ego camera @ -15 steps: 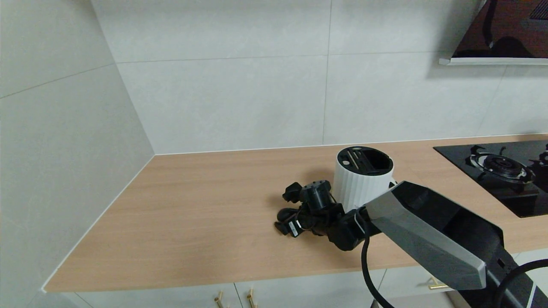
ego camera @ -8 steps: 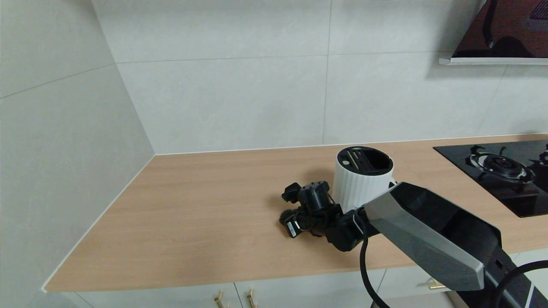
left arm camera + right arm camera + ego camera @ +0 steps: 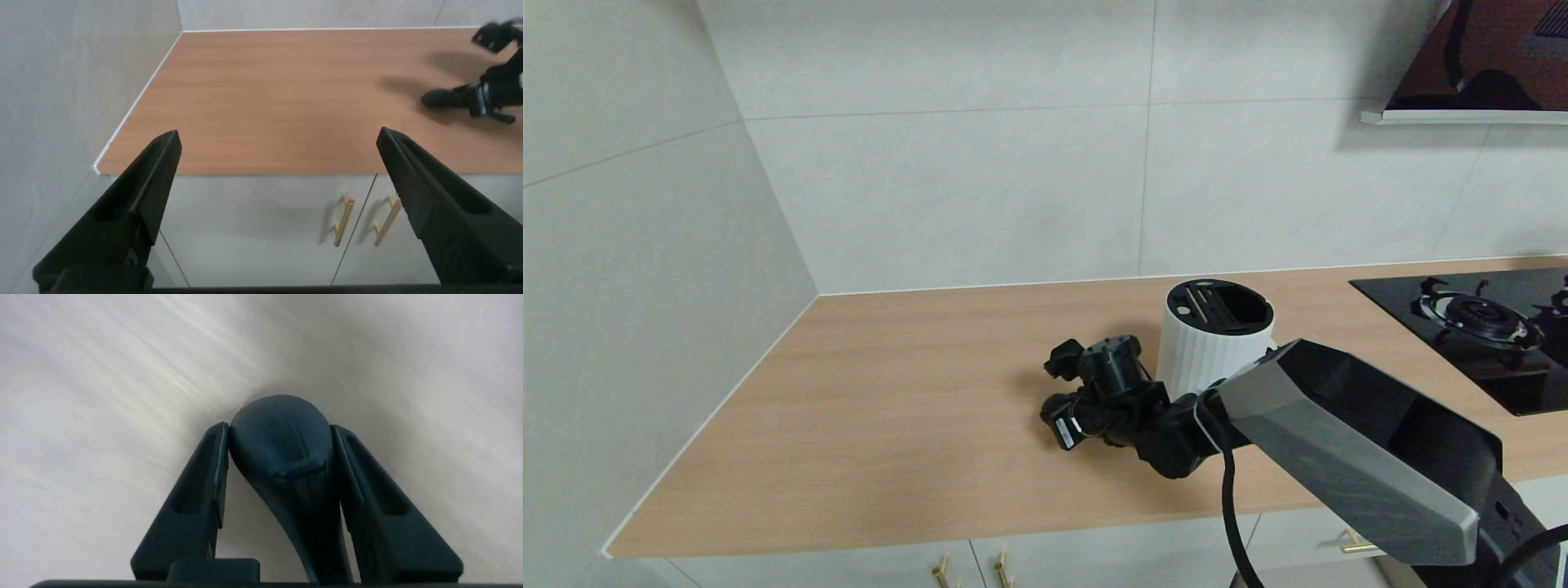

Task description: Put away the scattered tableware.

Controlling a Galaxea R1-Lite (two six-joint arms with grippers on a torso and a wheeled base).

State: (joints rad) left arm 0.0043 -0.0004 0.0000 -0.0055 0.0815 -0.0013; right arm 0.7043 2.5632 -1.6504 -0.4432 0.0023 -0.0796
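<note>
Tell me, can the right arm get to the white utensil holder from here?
Likely yes. The right gripper, shut on a dark spoon-like utensil, sits just beside the white utensil holder over the counter, with nothing between them and the holder's top open.

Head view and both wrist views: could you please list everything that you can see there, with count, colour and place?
counter: one, light wood, along the tiled wall
wall tiles: pale grey, behind the counter and at its left end
utensil holder: one, white ribbed with a black top, upright on the counter
gas stove: one, black, set in the counter at the right
range hood: one, dark, high at the right
cabinet handles: three, gold, on the white fronts below the counter
spoon: one, dark blue-grey, clamped in the right tool
right tool: black, low over the counter, left of the holder
left tool: black, open, before the counter's front edge
</note>
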